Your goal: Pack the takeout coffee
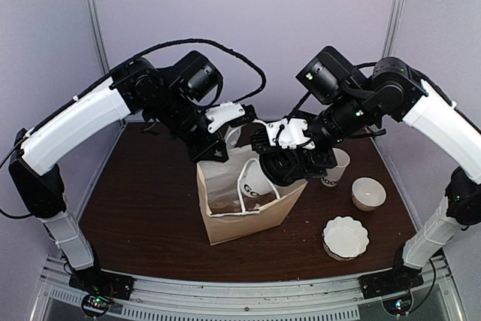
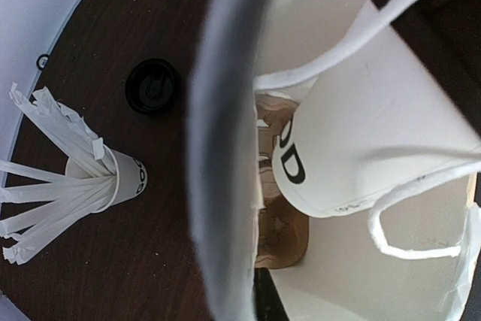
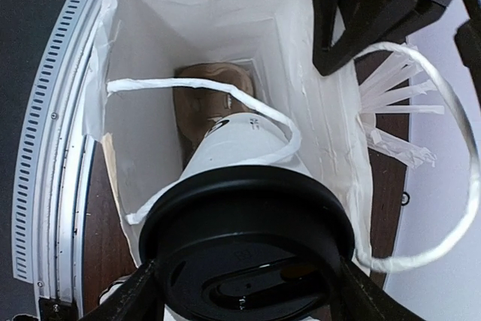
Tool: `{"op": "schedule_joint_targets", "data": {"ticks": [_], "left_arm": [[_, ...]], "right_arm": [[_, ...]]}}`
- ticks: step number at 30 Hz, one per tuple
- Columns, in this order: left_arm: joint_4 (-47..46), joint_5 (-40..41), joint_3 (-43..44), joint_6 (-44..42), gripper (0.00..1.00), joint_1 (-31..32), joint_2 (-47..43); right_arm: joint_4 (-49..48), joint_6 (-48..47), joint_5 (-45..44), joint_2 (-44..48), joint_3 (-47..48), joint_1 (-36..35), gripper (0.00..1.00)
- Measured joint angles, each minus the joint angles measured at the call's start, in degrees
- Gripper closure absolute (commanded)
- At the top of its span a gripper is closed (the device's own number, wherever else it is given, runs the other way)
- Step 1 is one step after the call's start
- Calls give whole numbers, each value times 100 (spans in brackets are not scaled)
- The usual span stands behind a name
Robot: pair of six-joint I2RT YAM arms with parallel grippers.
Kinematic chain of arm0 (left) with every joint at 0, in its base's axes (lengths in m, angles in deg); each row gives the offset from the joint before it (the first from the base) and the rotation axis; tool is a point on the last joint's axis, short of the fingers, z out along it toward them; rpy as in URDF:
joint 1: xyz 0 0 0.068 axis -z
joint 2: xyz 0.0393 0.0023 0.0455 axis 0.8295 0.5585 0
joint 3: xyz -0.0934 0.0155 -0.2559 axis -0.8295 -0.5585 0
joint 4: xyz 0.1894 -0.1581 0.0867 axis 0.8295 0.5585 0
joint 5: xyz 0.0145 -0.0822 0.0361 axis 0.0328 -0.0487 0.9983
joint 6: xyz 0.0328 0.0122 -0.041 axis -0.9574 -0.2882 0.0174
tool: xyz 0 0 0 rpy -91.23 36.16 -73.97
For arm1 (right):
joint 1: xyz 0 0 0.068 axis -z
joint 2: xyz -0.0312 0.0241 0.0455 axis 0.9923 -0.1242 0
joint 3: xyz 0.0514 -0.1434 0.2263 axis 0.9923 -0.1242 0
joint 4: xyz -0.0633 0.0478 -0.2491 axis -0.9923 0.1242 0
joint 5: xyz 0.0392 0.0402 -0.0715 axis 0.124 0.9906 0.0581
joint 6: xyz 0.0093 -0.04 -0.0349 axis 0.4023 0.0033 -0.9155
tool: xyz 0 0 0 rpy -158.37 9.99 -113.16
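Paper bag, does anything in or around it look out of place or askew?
One white handle is draped across the takeout coffee, which the right gripper holds tilted in the mouth of the bag; it could snag. A loose black lid lies on the table.

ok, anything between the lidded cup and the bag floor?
One thing: a white twisted-paper handle loops across the wall of the white paper cup with the round black plastic lid, inside the mouth of the white-lined brown paper bag. Below it, only the brown cardboard cup carrier on the bag floor shows, probably its seat.
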Motion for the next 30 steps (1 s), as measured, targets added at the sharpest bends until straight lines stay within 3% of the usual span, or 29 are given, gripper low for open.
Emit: {"op": "schedule_joint_targets", "data": {"ticks": [9, 17, 20, 27, 30], "left_arm": [[-208, 35, -400, -50, 100, 0, -83], [-334, -94, -562, -116, 97, 0, -282], [-369, -90, -562, -140, 69, 0, -291], [-509, 31, -564, -151, 34, 0, -350], [-511, 35, -562, -138, 8, 7, -391]], "right_arm": [[-234, 28, -144, 721, -273, 435, 35], [-280, 68, -153, 485, -389, 492, 36], [-190, 70, -79, 280, -291, 485, 36], [-131, 61, -76, 66, -225, 166, 36], [-105, 50, -87, 107, -319, -52, 36]]}}
